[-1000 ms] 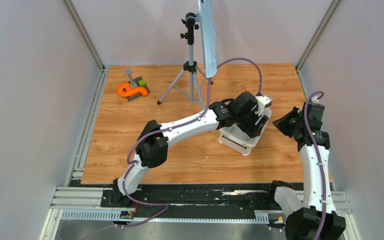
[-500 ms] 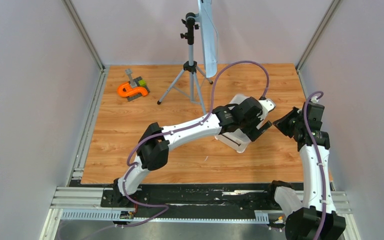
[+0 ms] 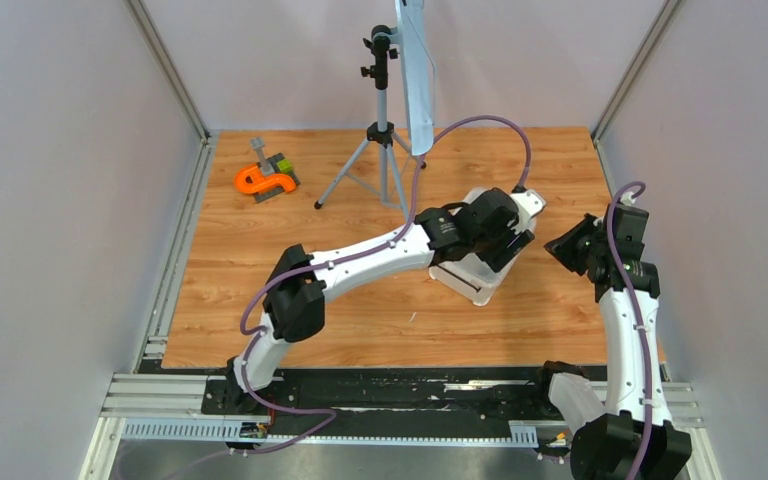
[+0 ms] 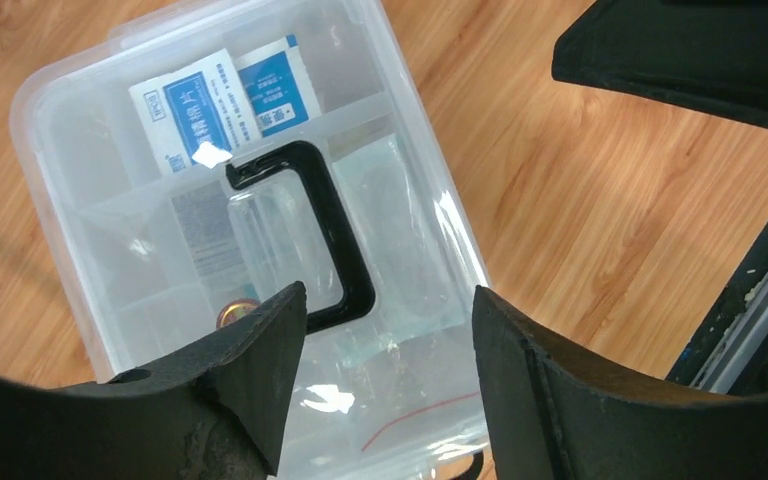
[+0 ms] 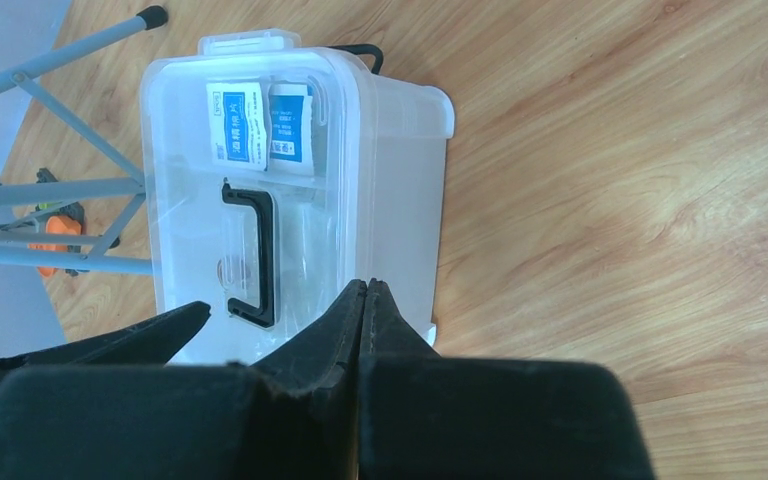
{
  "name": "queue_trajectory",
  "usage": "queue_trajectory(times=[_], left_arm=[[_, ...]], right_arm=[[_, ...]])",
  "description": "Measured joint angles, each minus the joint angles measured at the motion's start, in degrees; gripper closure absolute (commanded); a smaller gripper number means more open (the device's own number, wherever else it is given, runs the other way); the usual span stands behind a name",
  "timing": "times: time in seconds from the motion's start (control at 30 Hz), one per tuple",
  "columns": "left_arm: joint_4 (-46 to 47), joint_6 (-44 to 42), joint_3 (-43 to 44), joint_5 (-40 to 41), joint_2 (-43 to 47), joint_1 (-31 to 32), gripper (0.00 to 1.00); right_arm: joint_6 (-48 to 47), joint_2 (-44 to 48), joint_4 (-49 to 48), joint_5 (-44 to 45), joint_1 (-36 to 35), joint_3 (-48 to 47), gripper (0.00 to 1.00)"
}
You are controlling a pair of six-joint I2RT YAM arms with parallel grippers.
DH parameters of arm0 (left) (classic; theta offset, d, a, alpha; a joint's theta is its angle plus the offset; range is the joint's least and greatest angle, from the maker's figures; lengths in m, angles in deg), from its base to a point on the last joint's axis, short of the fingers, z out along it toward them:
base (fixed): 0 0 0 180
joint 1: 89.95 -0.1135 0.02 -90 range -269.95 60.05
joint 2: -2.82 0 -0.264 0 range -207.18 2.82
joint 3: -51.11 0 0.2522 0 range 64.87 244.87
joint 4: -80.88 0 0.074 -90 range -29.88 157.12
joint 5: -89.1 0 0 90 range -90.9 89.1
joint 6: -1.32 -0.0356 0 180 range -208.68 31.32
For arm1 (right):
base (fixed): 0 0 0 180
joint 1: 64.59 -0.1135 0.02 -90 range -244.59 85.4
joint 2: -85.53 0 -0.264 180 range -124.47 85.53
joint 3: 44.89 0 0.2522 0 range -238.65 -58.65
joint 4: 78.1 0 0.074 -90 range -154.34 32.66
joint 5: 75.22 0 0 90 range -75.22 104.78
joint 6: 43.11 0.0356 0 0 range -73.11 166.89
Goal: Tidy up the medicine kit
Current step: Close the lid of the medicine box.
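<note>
Colours noted. The tub (image 5: 400, 150) is translucent milky white; its lid handle (image 4: 335, 235) glossy black. The packets (image 4: 200, 115) inside: white with blue printed panels. The table (image 4: 580, 200): orange-brown wood grain. My left gripper (image 4: 388, 300) and right gripper (image 5: 365, 290): matte black. The tool (image 3: 265, 180): orange on grey, green spot. My cables (image 3: 480, 118): purple.

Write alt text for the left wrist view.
Open jaws hover over a clear-lidded plastic box on a wooden table, framing the near end of its black handle. Two blue-and-white packets lie under the lid at the far end.
</note>
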Motion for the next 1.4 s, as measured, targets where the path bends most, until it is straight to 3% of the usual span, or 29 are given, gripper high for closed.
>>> queue_trajectory(times=[0.2,0.43,0.87,1.4], left_arm=[[-0.46,0.33,-5.9,3.39,5.22,0.0,0.49],[-1.84,0.96,-13.92,8.68,9.49,-0.98,0.56],[-1.77,1.53,-17.9,10.36,11.8,-4.07,0.59],[1.73,4.61,-21.79,6.54,13.79,-4.09,0.61]], right_arm=[[-0.11,-0.26,-0.04,-2.71,-1.2,0.0,1.0],[-0.11,-0.35,-0.37,-3.67,-11.02,0.0,1.0],[1.18,-3.74,-1.29,-0.44,-26.21,-0.2,1.0],[5.88,-7.19,-7.45,2.89,-28.33,3.48,1.0]])
